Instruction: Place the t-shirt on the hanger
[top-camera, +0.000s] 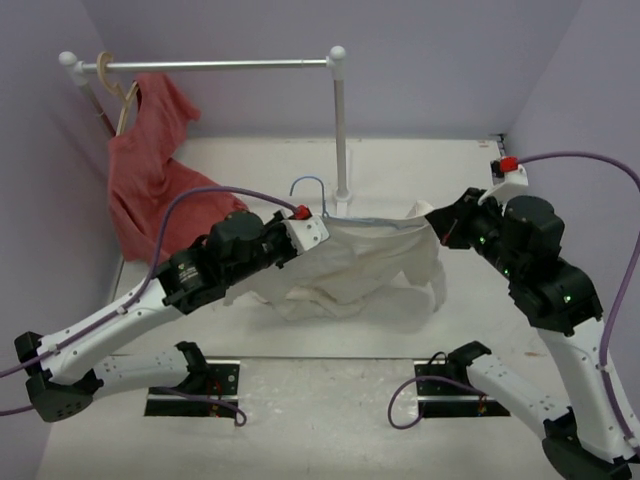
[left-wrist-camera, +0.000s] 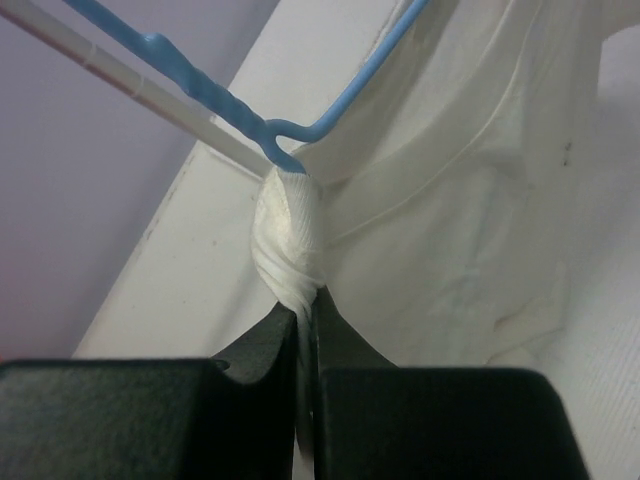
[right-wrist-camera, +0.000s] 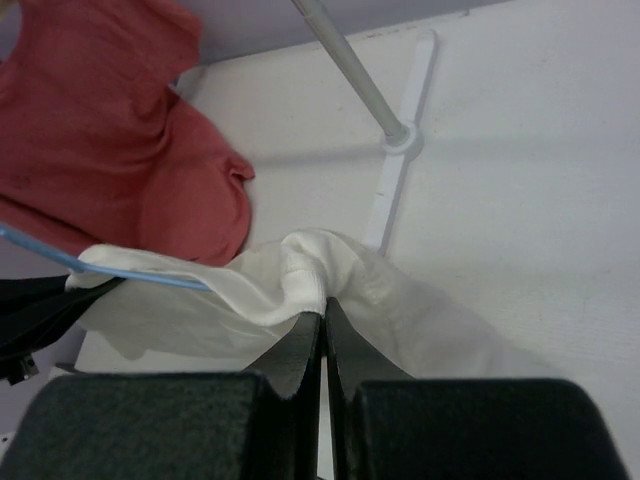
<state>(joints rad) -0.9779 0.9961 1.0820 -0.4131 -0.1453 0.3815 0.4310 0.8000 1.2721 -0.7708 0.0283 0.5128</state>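
The white t-shirt (top-camera: 360, 265) hangs stretched between my two grippers above the table. The light-blue wire hanger (top-camera: 305, 190) sticks out of it, hook up, beside the left gripper. My left gripper (top-camera: 318, 228) is shut on a twisted bunch of the t-shirt (left-wrist-camera: 288, 245), right under the hanger's neck (left-wrist-camera: 215, 95). My right gripper (top-camera: 432, 218) is shut on a folded hem of the t-shirt (right-wrist-camera: 310, 270). A blue hanger arm (right-wrist-camera: 130, 272) runs under the cloth in the right wrist view.
A white clothes rail (top-camera: 215, 65) on a post (top-camera: 342, 140) stands at the back. A red shirt (top-camera: 150, 170) hangs from a tan wooden hanger (top-camera: 125, 95) at its left end and drapes to the table. Purple walls close in both sides.
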